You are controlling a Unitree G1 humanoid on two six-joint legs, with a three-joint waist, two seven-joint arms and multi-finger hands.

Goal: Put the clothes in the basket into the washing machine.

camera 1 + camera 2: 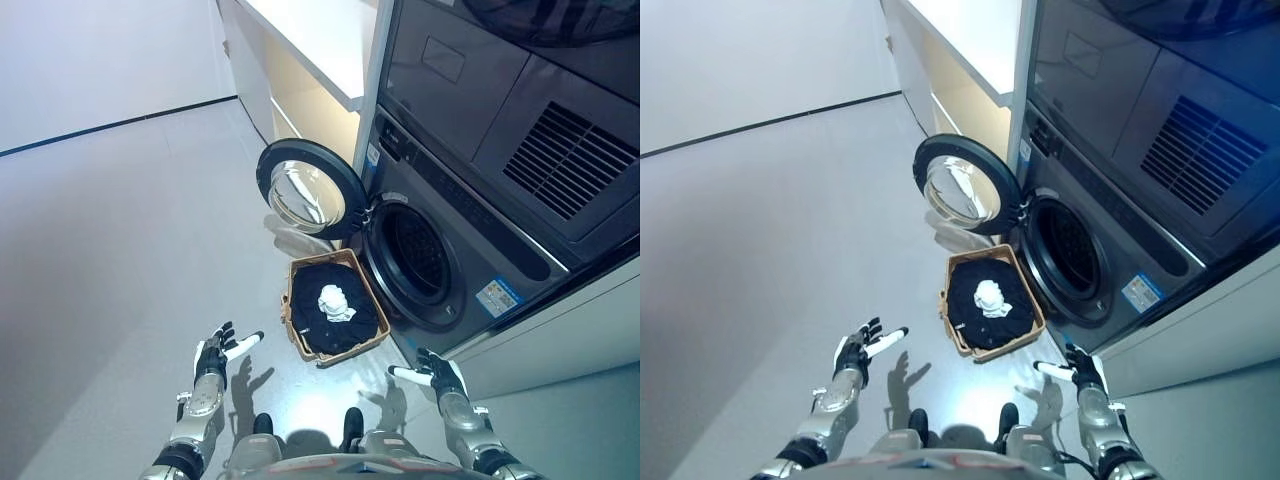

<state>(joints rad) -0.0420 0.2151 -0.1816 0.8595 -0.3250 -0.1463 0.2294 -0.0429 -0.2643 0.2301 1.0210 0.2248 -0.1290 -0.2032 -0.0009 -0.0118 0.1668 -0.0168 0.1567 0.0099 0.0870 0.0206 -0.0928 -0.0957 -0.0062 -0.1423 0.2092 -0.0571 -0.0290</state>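
A brown wicker basket [299, 285] stands on the floor in front of the washing machine [470, 235]. It holds dark clothes [345, 325] with a white garment [334, 301] on top. The machine's round door [303, 190] is swung open to the left and the drum opening [415, 255] is dark. My left hand [214, 357] is open and empty, held above the floor to the left of the basket. My right hand [436, 371] is open and empty, to the right of the basket and below the machine's front.
A second appliance [520, 90] with a vent grille is stacked above the washing machine. A white counter [320, 40] with cabinets runs along the wall behind the open door. Grey floor [120, 230] spreads to the left.
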